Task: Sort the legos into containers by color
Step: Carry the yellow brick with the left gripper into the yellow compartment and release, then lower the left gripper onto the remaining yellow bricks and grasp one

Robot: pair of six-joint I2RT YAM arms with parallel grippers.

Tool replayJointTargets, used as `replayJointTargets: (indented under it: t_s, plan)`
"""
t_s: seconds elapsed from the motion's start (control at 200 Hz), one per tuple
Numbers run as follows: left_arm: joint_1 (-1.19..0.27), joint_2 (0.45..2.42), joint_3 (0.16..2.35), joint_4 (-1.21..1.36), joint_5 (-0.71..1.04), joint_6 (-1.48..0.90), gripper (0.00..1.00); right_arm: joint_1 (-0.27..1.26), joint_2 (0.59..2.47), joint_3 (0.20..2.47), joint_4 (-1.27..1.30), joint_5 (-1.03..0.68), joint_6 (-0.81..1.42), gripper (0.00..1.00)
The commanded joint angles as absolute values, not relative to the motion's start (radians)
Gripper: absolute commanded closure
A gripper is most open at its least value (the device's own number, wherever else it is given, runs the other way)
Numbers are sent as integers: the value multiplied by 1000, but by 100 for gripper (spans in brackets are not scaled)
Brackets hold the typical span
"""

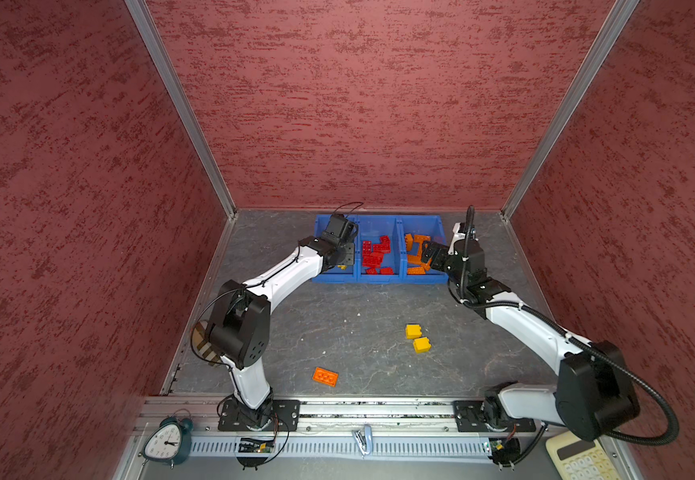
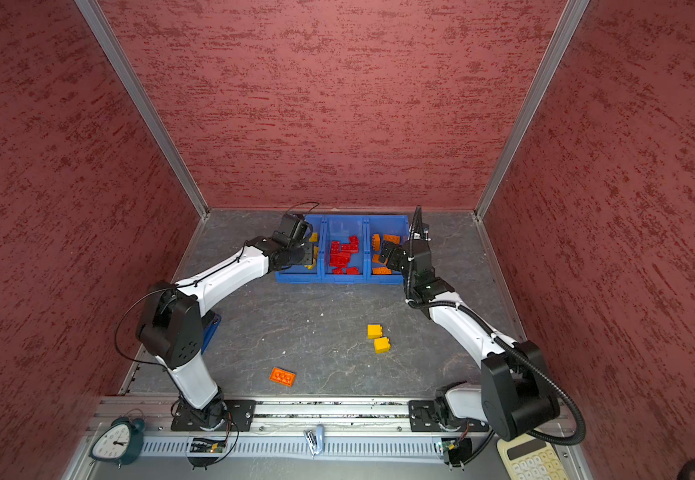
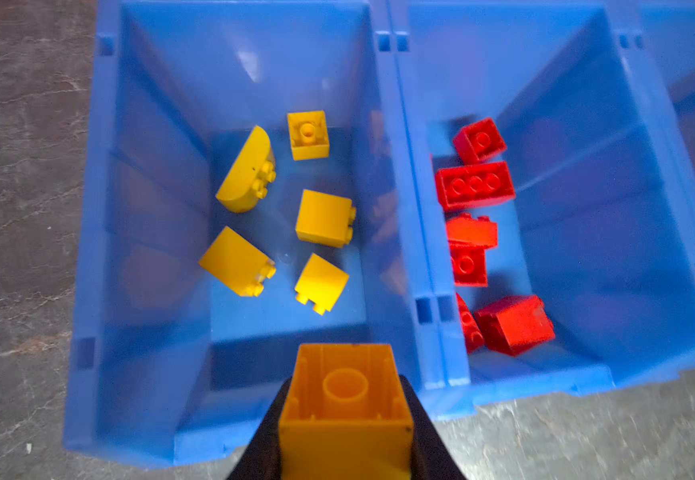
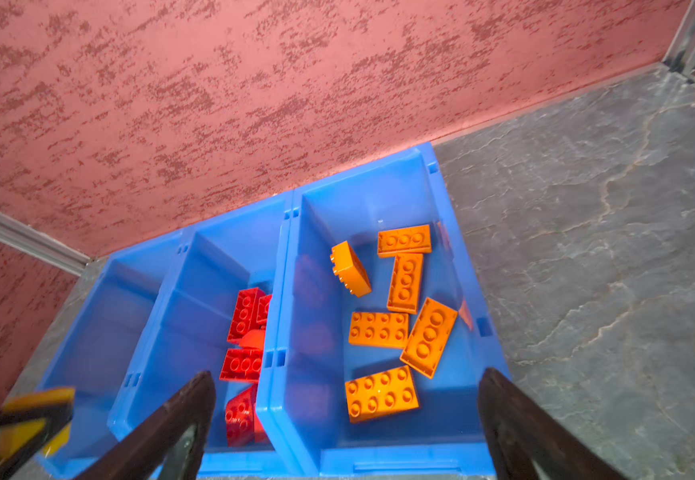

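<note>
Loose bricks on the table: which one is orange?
The long flat brick, lying alone and lowest in both top views; the two squarish blocks right of it are yellow.

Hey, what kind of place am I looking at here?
Probably a robotics lab test cell: a left arm and right arm bolted to an aluminium rail, red textured panels boxing in a grey tabletop, and blue bins of colour-sorted toy bricks.
</note>
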State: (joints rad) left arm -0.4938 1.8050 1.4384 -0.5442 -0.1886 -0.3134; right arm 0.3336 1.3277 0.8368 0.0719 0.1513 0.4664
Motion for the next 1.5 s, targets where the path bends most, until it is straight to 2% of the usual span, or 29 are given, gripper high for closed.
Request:
replayJointTargets:
  t_s: [0.0,0.11,0.2,0.426,0.581,0.666,0.842,1.102,1.217,1.353,1.498]
  plan:
    - [-469,1891,1525,-597,-227,-403,75,329,1353,897,-2,77,442,1]
    - [-463,1976,1628,-652,-242,-436,73,330,1361,894,-54,55,446,1]
    - [-462,2016,1672,-653,-232,-462,66,329,1348,869,-53,43,455,1]
    - [-469,2029,1710,-642,-168,-473,29,331,1309,814,-76,8,469,1]
    - [-484,1966,1663,-629,-169,-471,14,331,1290,789,-99,5,474,1]
    - [-499,1910,1607,-600,-183,-487,0,333,1277,766,-94,-11,481,1]
    - [-558,1764,1453,-488,-176,-444,1,337,1249,687,-61,-48,525,1]
    - [-723,1667,1376,-444,-152,-271,1,339,1144,596,3,-149,512,1]
    - [-831,1680,1361,-420,-111,-153,1,337,1057,554,7,-130,514,1]
    - [-932,1741,1388,-460,-50,-55,1,296,959,498,-112,102,663,1]
    - [-987,1833,1442,-530,46,1,3,139,853,382,-118,10,750,1]
